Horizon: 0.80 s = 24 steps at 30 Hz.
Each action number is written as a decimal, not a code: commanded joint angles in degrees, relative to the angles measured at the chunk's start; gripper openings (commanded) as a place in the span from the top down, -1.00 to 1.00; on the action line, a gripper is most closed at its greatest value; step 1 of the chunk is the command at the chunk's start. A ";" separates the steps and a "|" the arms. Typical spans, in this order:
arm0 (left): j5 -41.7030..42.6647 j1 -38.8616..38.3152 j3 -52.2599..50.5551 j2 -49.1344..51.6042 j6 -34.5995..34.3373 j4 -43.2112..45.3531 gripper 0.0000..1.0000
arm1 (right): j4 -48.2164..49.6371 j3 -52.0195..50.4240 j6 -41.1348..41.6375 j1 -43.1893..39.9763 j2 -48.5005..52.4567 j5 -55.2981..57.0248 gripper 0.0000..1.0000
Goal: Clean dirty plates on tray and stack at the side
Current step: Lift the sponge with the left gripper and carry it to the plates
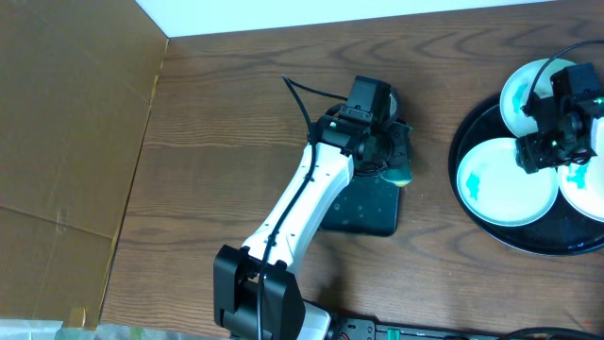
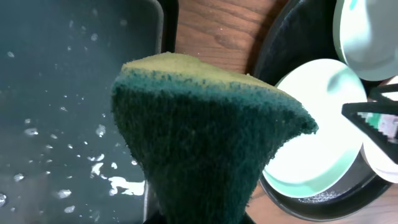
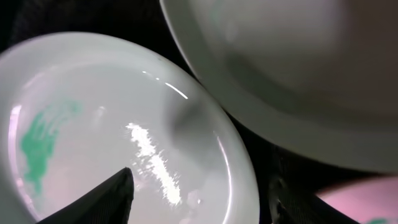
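Note:
Three dirty plates lie on the round black tray (image 1: pixel 469 194): one at the front left (image 1: pixel 500 184) with a teal smear, one at the back (image 1: pixel 526 90), one at the right (image 1: pixel 587 187). My right gripper (image 1: pixel 545 144) hangs over their meeting point. In the right wrist view its jaws (image 3: pixel 199 199) stand open astride the smeared plate's (image 3: pixel 93 118) rim, one finger (image 3: pixel 102 199) over the plate, the other (image 3: pixel 292 199) outside it. My left gripper (image 1: pixel 392 156) is shut on a green sponge (image 2: pixel 205 130), which hides its fingers.
A rectangular black tray (image 1: pixel 363 206), wet with droplets (image 2: pixel 62 93), lies under the left gripper, left of the round tray. A cardboard sheet (image 1: pixel 66 142) covers the table's left side. The left arm's base (image 1: pixel 260 293) stands at the front edge.

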 commanded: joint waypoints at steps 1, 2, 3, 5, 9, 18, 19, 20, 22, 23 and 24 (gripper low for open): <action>0.26 -0.24 -0.24 -0.37 -1.60 0.20 0.86 | 0.11 -0.26 -3.45 -0.79 2.19 0.81 -0.30; 0.26 -0.24 -0.24 -0.37 -1.68 0.20 0.86 | 0.11 -0.26 -3.45 -1.03 2.69 0.79 -0.29; 0.26 -0.24 -0.24 -0.37 -2.05 0.20 0.86 | 0.13 -0.26 -3.45 -1.36 3.19 0.55 -0.26; 0.28 -0.24 -0.24 -0.37 -2.75 0.42 0.86 | 0.20 -0.26 -3.65 -1.70 4.26 -0.33 -0.21; 0.28 -0.59 -0.24 -0.37 -5.20 1.33 0.86 | 0.04 -0.26 -5.57 -1.81 6.01 -4.94 -0.10; -0.17 -7.56 -0.24 0.48 -11.10 8.61 0.85 | -0.87 -0.26 -5.09 -1.75 6.36 -8.00 0.48; -0.39 -8.74 -0.24 0.98 -12.41 10.08 0.86 | -0.92 -0.26 -5.03 -1.75 6.36 -8.02 0.59; -0.72 -9.77 -0.24 1.73 -13.49 11.30 0.85 | -0.94 -0.26 -4.87 -1.75 6.36 -8.02 0.63; -2.51 -11.82 -0.24 3.58 -15.63 13.29 0.86 | -0.92 -0.26 -4.61 -1.75 6.36 -8.04 0.71; -3.82 -12.81 -0.24 4.76 -16.59 14.03 0.86 | -0.94 -0.26 -4.42 -1.75 6.36 -8.02 0.72; -5.11 -13.68 -0.24 6.01 -17.57 14.82 0.86 | -1.01 -0.26 -4.42 -1.75 6.36 -8.02 0.71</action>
